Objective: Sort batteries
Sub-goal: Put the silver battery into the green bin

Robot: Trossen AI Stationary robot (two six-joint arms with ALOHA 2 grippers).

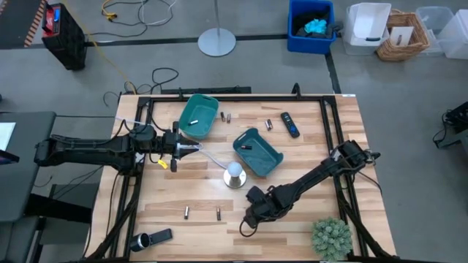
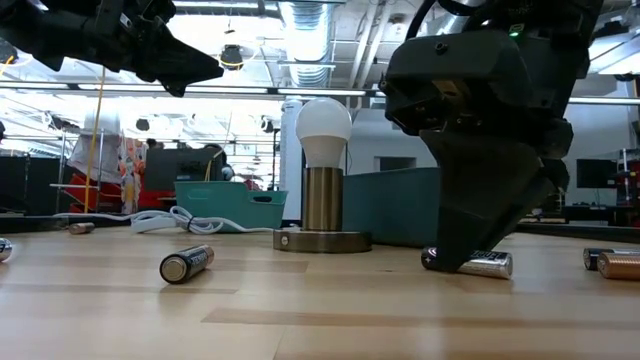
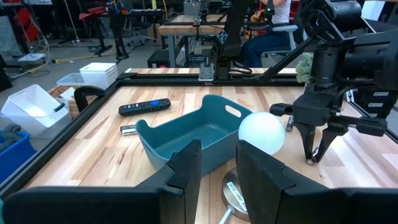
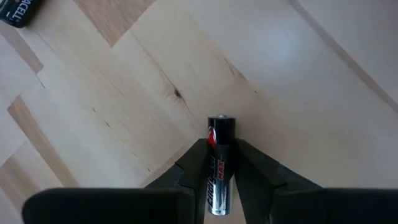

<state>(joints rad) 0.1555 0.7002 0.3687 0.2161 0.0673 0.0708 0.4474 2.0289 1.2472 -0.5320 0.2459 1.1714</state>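
Table: pale wooden planks (image 1: 307, 219).
Centre: lamp base (image 1: 234, 177) in front of two teal bins (image 1: 197, 117).
At 1 o'clock: black remote (image 1: 290, 124).
At 7 o'clock: two batteries (image 1: 187, 212), flashlight (image 1: 150, 239).
At 5 o'clock: green plant (image 1: 331, 237).

A lamp (image 1: 234, 174) with a white bulb is seen mid-tabletop (image 1: 307, 219), just beside a teal bin (image 1: 258, 152). A second bin (image 1: 198, 116) is set farther back. A remote (image 1: 290, 124) lies near the far edge, a flashlight (image 1: 150, 239) and a plant (image 1: 331, 237) at the near corners.
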